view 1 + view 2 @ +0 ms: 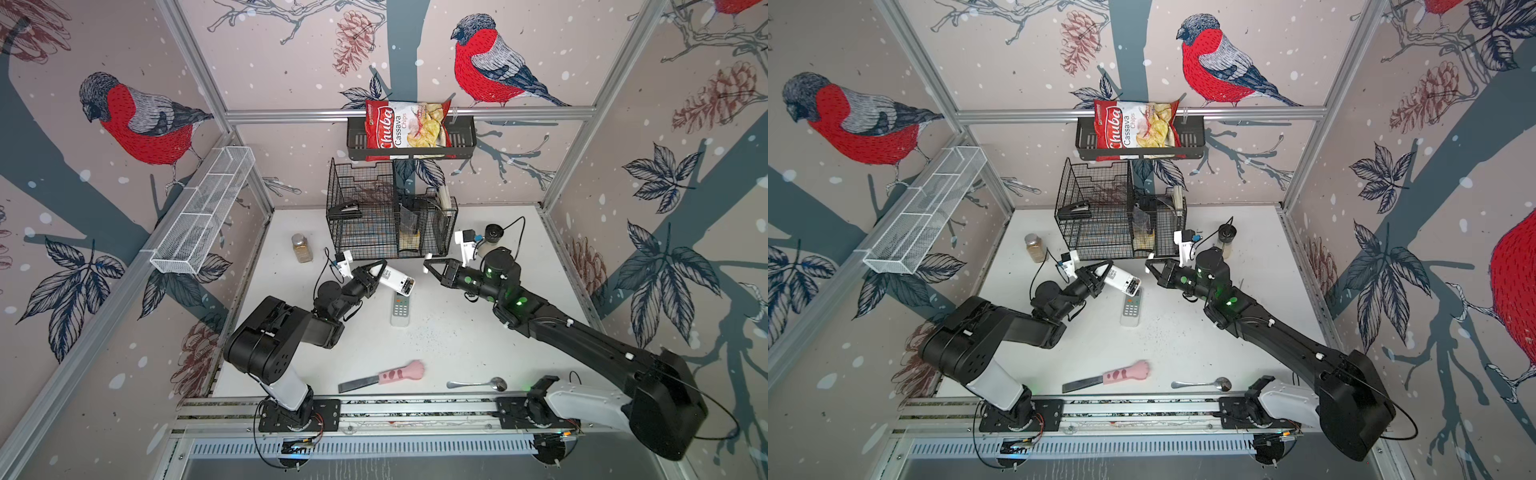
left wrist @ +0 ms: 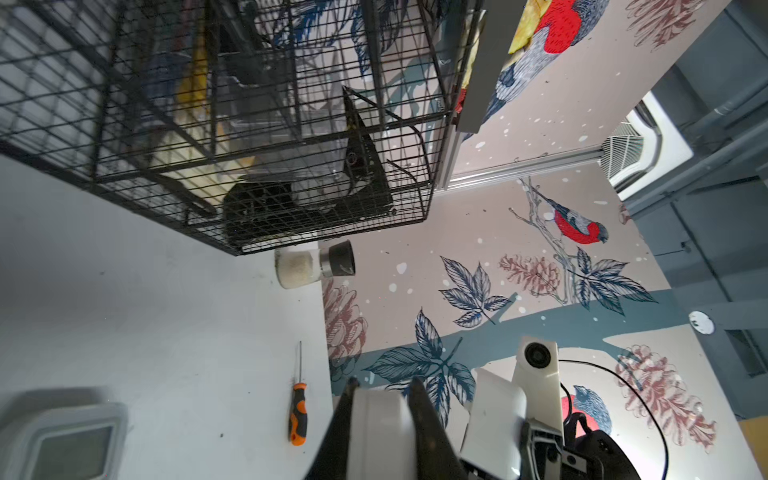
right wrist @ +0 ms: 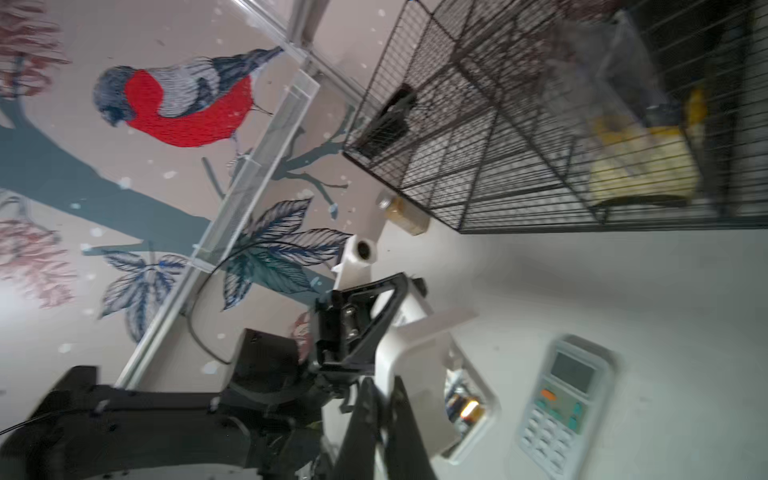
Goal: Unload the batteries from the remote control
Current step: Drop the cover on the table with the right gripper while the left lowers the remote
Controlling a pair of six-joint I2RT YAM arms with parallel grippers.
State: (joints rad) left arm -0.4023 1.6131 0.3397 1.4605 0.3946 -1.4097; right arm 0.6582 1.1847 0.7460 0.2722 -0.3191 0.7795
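Near edge, 6 o'clock: a pink paw-handled knife (image 1: 384,375) and, at its 3 o'clock, a spoon (image 1: 478,384), both flat on the table (image 1: 457,345). Mid-table: a grey keypad remote (image 1: 400,311) lies face up. At its 12 o'clock, the left gripper (image 1: 380,274) pinches the white remote control (image 1: 397,279), raised over the grey one's far end. The batteries (image 3: 462,409) sit in its open compartment. The right gripper (image 1: 428,265) is at 3 o'clock of it, apart, with fingers pressed together and empty. Far, 12 o'clock: a black wire basket (image 1: 374,216).

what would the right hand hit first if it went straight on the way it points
The right hand would likely meet the white remote in the left hand, near its open battery bay; depth unclear.
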